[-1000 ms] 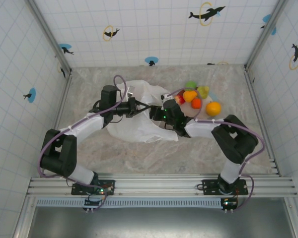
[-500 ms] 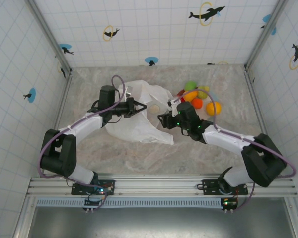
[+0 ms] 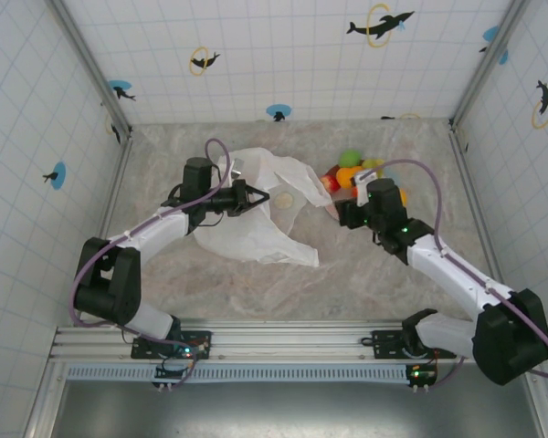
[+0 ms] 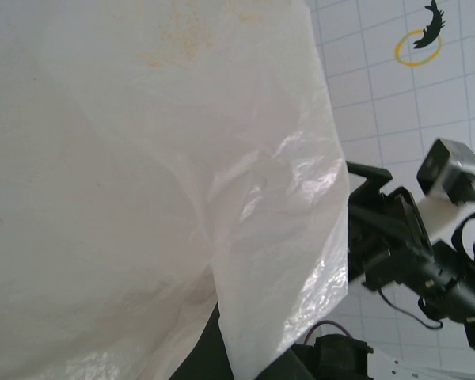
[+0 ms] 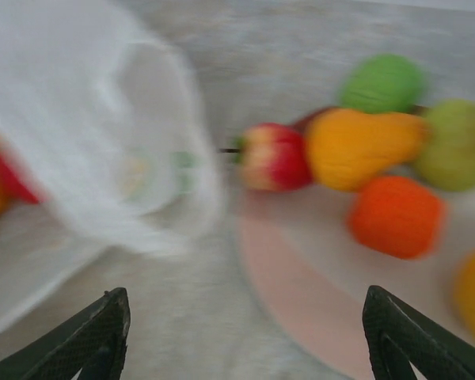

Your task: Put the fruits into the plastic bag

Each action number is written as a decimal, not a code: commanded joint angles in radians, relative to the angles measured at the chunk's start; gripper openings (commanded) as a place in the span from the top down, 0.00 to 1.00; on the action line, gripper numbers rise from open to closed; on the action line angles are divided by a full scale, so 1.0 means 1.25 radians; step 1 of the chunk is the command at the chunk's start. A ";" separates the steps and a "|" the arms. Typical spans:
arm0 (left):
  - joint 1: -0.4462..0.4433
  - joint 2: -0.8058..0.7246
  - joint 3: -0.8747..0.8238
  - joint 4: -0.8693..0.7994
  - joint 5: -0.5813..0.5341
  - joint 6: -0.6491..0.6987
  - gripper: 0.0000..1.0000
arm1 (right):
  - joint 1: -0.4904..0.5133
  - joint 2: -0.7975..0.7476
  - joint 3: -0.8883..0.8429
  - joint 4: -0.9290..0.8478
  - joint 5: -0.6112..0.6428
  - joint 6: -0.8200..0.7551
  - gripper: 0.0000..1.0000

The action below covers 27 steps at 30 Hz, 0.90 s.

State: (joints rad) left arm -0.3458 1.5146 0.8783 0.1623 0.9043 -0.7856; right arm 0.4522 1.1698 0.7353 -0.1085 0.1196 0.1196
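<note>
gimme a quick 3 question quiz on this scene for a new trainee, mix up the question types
1. True or false: the left pincer is shut on the plastic bag.
2. In the right wrist view, which fruit lies nearest the bag? A banana; B red apple; C grapes.
3. Fill in: the right pincer has its jaws ____, with nothing between them.
Key: 1 true; 2 B; 3 open.
</note>
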 commanded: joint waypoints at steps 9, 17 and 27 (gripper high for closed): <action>0.007 0.009 -0.007 -0.001 0.000 0.013 1.00 | -0.147 0.143 0.145 -0.162 0.260 -0.112 0.07; 0.008 0.011 -0.009 -0.004 0.002 0.012 1.00 | -0.187 0.294 0.237 -0.234 0.252 -0.123 0.00; 0.011 0.011 -0.009 -0.003 0.006 0.011 1.00 | -0.215 0.443 0.299 -0.229 0.221 -0.126 0.00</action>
State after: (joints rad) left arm -0.3393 1.5146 0.8783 0.1623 0.9047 -0.7856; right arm 0.1894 1.6886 1.0634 -0.3798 0.4133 -0.0315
